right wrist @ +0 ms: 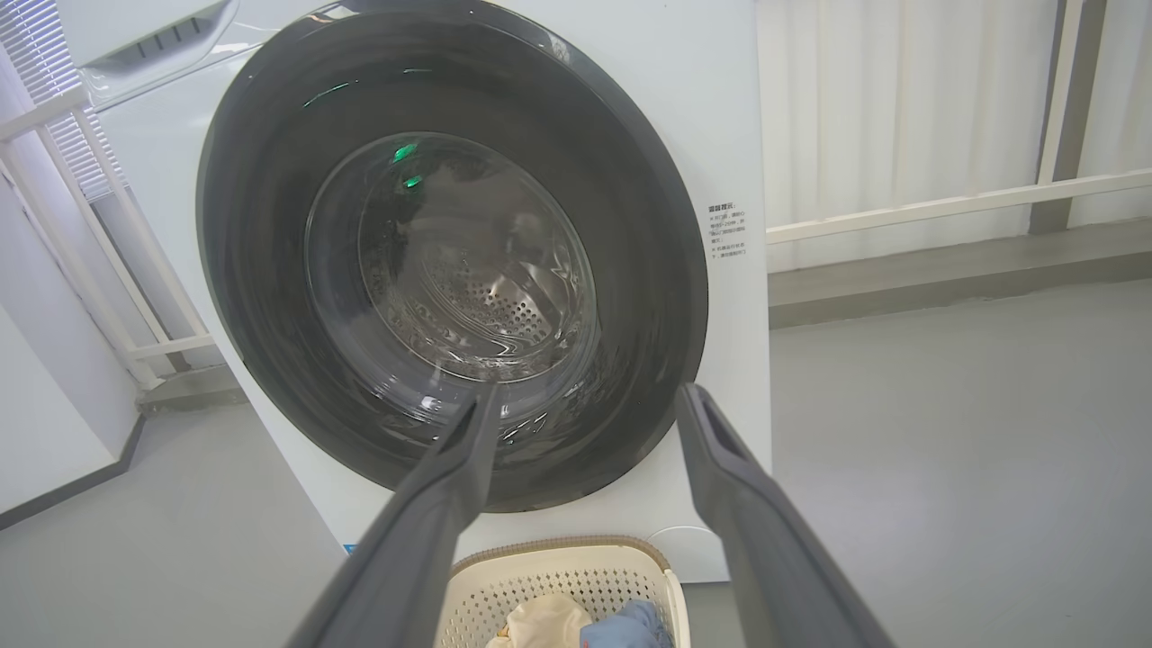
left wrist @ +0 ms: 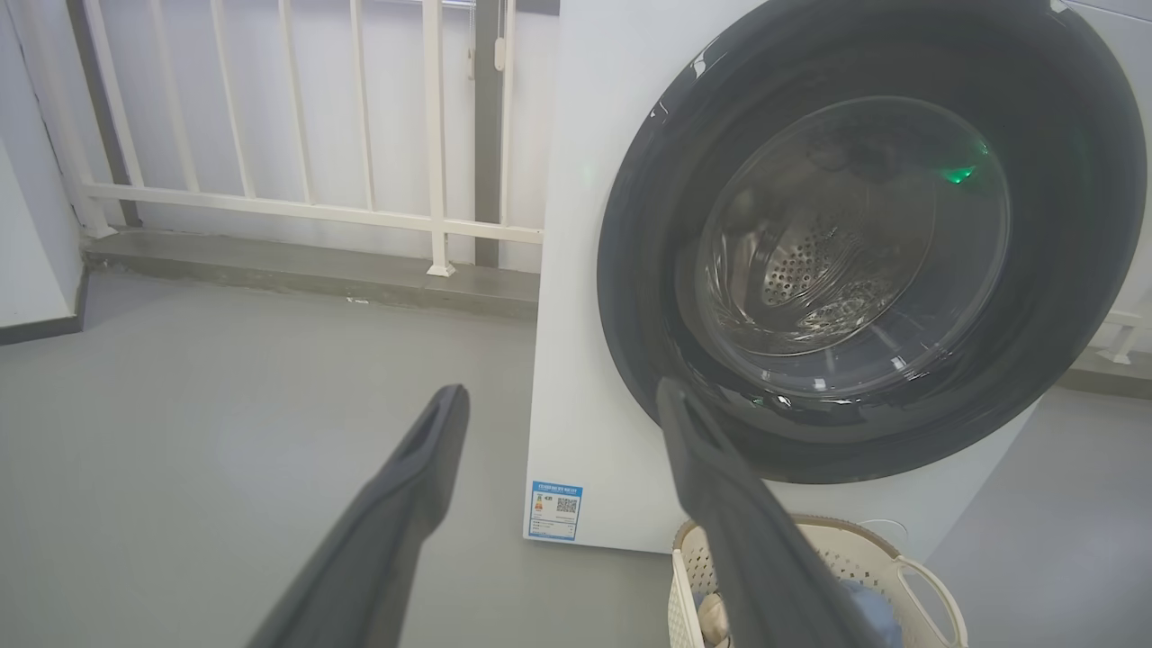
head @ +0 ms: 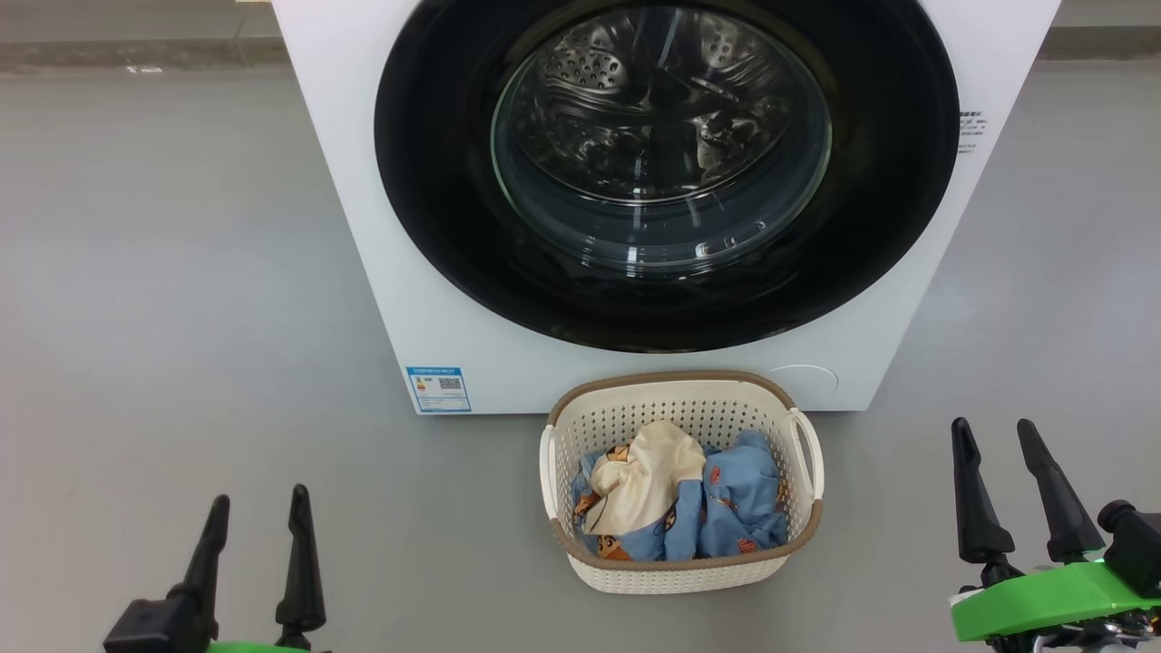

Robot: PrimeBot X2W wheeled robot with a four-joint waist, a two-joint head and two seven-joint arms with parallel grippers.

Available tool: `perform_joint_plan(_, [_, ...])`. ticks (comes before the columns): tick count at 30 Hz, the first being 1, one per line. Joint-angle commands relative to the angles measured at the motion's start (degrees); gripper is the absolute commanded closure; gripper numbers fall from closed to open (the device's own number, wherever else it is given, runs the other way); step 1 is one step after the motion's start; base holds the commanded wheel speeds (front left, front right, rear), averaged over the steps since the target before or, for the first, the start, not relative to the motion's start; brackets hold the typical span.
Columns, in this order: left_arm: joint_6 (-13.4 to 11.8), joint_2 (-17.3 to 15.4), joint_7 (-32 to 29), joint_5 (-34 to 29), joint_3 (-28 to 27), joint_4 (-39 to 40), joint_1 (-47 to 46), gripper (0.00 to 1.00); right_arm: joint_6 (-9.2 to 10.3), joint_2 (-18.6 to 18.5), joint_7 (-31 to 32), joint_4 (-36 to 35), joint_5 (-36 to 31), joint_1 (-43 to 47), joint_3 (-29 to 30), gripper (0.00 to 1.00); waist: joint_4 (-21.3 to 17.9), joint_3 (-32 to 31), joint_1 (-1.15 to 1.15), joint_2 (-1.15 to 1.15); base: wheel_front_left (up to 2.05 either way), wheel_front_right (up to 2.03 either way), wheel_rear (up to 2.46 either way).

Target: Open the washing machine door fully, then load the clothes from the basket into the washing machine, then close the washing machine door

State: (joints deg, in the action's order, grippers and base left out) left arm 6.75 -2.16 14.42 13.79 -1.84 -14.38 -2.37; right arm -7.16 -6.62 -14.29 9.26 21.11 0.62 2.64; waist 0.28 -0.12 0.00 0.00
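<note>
Both hover spread: left tool [head: 259,495], right tool [head: 992,424].

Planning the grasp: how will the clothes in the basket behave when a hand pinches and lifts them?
Probably floppy: the clothes lie crumpled in folds, so a pinched piece should drape and trail. Blue and cream pieces overlap, so one lift may drag another. The basket looks like thin perforated plastic; it might shift if fabric snags.

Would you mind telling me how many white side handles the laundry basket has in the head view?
2: the left handle sits on the basket at its left end, and the right handle sits at its right end. Neither is covered, and no further handle seems hidden.
</note>
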Motion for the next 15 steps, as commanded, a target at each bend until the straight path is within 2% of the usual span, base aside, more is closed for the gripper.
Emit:
perform_joint_plan(1, [-0.48, -0.75, 0.58, -1.08, -1.68, 0.66, -2.42, 0.00, -0.33, -0.59, -0.71, -1.63, -0.57, -0.35, -0.75, 0.00, -0.02, 0.08, 0.00, 0.00, 0.00, 0.00, 0.00])
perform_joint_plan(10, [-1.19, -0.74, 0.58, -3.29, -1.96, -0.47, -3.02, 0.00, -0.33, -0.49, -0.71, -1.72, -0.53, -0.50, -0.76, 0.00, -0.19, 0.44, 0.00, 0.00, 0.00, 0.00, -0.01])
perform_joint_plan(15, [-1.35, -0.74, 0.58, -4.35, -1.86, -0.42, -3.22, 0.00, -0.33, -0.61, -0.71, -1.68, -0.57, -0.68, -0.97, 0.00, -0.37, 0.73, 0.00, 0.00, 0.28, 0.28, -0.55])
